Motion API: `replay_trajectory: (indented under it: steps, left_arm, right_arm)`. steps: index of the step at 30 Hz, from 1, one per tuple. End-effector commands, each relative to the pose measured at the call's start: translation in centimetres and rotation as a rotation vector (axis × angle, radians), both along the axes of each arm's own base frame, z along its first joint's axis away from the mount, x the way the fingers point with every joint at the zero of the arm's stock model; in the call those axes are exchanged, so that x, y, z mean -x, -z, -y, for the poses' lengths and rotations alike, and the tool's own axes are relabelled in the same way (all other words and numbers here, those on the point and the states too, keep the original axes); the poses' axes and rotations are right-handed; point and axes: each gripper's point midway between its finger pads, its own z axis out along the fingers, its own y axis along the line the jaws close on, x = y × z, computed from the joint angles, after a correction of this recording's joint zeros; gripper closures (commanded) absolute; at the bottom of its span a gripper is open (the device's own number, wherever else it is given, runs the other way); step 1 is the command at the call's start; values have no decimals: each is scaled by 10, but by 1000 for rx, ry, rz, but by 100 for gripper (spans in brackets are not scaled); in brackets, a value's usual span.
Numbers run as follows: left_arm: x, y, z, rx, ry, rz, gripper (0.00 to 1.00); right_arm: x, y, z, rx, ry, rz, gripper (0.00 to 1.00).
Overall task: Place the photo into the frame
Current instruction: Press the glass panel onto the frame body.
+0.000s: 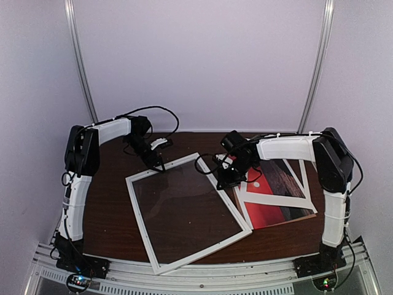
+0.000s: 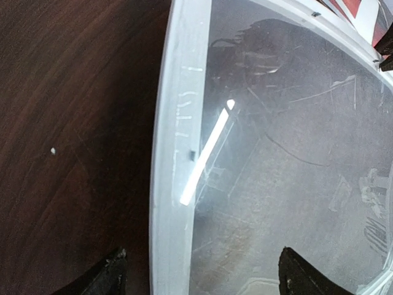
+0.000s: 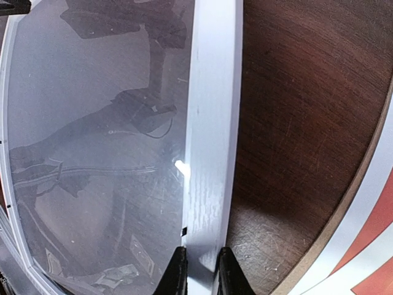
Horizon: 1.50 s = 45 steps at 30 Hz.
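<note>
Right hand (image 1: 222, 181) is clamped on the frame (image 1: 202, 251). In the right wrist view its two fingertips (image 3: 178, 273) are pinched narrow on the white rim (image 3: 212, 123), one on the pane side and one on the table side. Over to the left hand (image 1: 158, 165), and it's spread wide with nothing in its grasp. The left wrist view shows its dark fingertips (image 2: 110, 276) set far apart, straddling the frame's rail (image 2: 169, 153). That rail runs up between them, closer to the fingertip over the bare table (image 2: 73, 123), and I can't tell whether anything touches there. From above, the frame lies flat and skewed in the middle of the dark wooden table (image 1: 110, 209), with a clear pane (image 1: 184, 209) filling it and the wood showing through. The left hand sits partway along its far edge, the right hand on its right-hand edge. Now the photo (image 1: 270, 212): the red print lies outside the frame, flat on the table just to the right of the right hand, with a white mat (image 1: 282, 201) lying across it at an angle. In the right wrist view a corner of that red (image 3: 371, 279) peeks in at the lower right, separated from the gripped rim by a band of bare wood. Neither hand touches the photo.
</note>
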Motion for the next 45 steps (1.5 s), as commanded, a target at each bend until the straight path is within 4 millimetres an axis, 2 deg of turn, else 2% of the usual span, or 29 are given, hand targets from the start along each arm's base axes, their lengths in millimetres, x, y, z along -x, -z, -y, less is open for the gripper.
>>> replay_trajectory:
  steps: [1, 4, 11, 18, 25, 29, 35, 40, 45]
  left_arm:
    - [-1, 5, 3, 34, 22, -17, 15]
    - [0, 5, 4, 41, 22, -23, 16]
    - [0, 8, 3, 29, 13, -33, 29]
    - [-4, 10, 1, 14, 3, -29, 56]
    - [-9, 4, 0, 42, -16, -35, 69]
    - [-11, -1, -3, 67, -30, -46, 72]
    - [-15, -4, -9, 86, -57, -56, 69]
    - [-19, 1, -16, 71, -77, -61, 65]
    - [-18, 7, -20, 49, -82, -66, 68]
  right_arm:
    - [-12, -40, -12, -105, -16, 100, 100]
    - [-13, -42, -11, -105, -18, 107, 100]
    - [-14, -48, -8, -109, -14, 122, 100]
    - [-14, -47, -5, -103, -11, 120, 100]
    - [-14, -44, -2, -95, -5, 117, 100]
    - [-13, -41, -2, -96, -3, 110, 100]
    - [-13, -36, -2, -93, -2, 102, 100]
    - [-13, -32, -2, -91, 0, 95, 100]
    - [-13, -30, -3, -91, 1, 91, 100]
